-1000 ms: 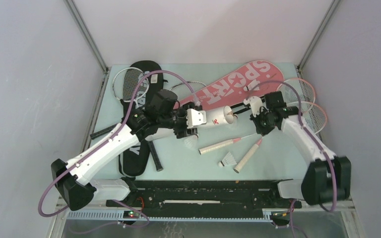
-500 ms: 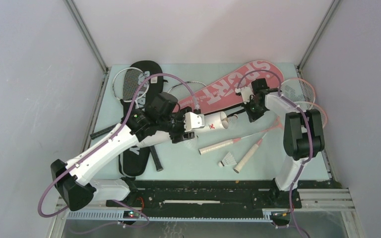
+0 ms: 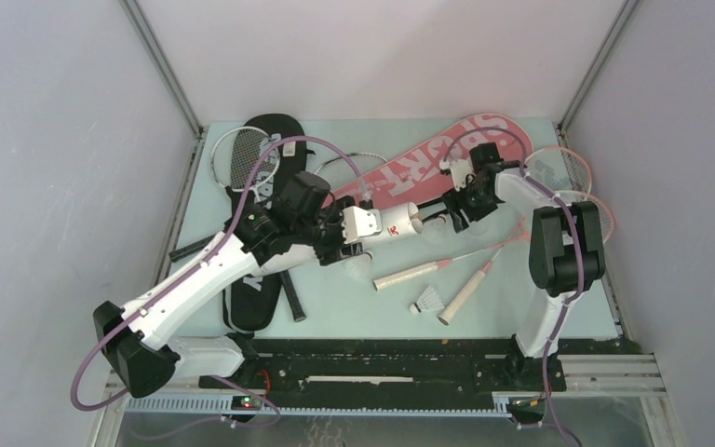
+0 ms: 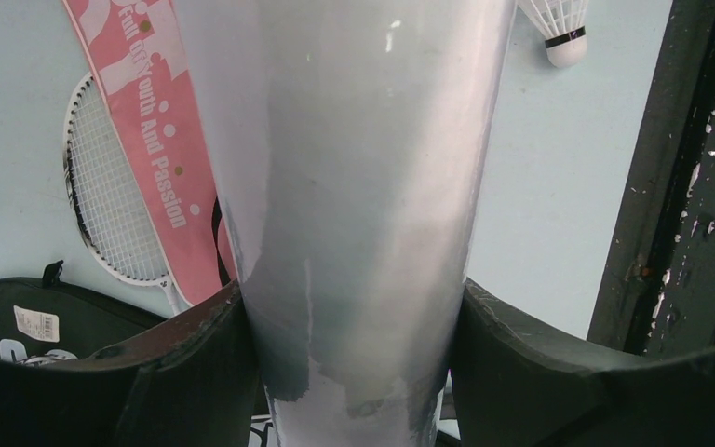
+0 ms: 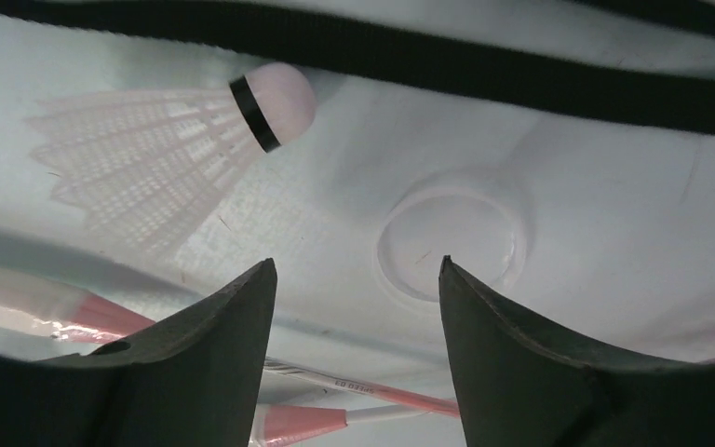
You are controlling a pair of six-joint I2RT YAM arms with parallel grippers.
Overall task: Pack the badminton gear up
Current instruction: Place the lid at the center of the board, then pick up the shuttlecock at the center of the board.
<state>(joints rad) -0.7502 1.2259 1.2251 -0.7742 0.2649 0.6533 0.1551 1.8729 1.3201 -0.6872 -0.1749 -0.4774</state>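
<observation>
My left gripper (image 3: 365, 226) is shut on the long white tube (image 3: 396, 223), which fills the left wrist view (image 4: 363, 168) between both fingers. The tube's open end points right. My right gripper (image 3: 451, 212) stands open just beyond that end, over a shuttlecock (image 5: 168, 154) and a clear round lid (image 5: 451, 244); nothing is between its fingers (image 5: 223, 335). Other shuttlecocks (image 3: 361, 267) lie at the front (image 3: 428, 300) and under the left wrist. The pink "SPORT" cover (image 3: 428, 163) lies behind, its black strap (image 5: 484, 79) close to the right gripper. The black cover (image 3: 259, 289) lies left.
Pink-framed rackets (image 3: 573, 191) lie at the right, their handles (image 3: 419, 272) crossing the middle front. White-framed rackets (image 3: 240, 156) lie at the back left. The cell's walls close in on both sides, and a black rail (image 3: 382, 358) runs along the near edge.
The right arm has folded back, bringing its gripper nearer the tube's mouth, then dipped a little. Its jaws, shut a moment ago, now stand open. The left gripper keeps hold of the tube.
</observation>
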